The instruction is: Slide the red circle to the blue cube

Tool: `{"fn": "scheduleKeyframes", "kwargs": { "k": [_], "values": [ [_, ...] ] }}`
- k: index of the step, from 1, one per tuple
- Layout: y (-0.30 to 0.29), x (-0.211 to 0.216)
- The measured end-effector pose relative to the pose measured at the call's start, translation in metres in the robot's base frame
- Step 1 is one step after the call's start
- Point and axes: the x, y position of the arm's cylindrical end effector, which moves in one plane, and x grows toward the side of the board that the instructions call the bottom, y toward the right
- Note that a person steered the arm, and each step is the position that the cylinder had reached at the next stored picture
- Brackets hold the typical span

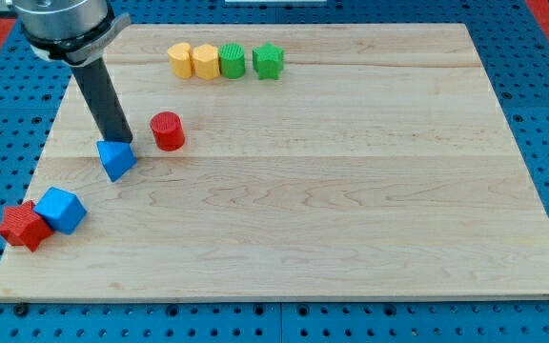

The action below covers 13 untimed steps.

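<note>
The red circle (168,131) stands on the wooden board at the view's upper left. The blue cube (61,210) sits at the lower left, touching a red block (23,225) on its left. A blue triangular block (116,159) lies between the red circle and the blue cube. My tip (122,142) is at the top edge of the blue triangular block, just left of the red circle and a small gap away from it.
A row of blocks sits near the board's top edge: a yellow one (179,59), a second yellow one (205,61), a green one (232,61) and a second green one (268,60). The board's left edge (29,186) is close to the blue cube.
</note>
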Motion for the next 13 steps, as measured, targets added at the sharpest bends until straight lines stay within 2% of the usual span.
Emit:
{"fn": "scheduleKeyframes", "kwargs": {
  "k": [3, 6, 7, 8, 9, 10, 11, 12, 13],
  "values": [
    [0.008, 0.067],
    [0.028, 0.062],
    [0.052, 0.062],
    [0.108, 0.042],
    [0.129, 0.021],
    [0.122, -0.014],
    [0.07, -0.032],
    [0.011, 0.0],
    [-0.012, 0.021]
  ]
}}
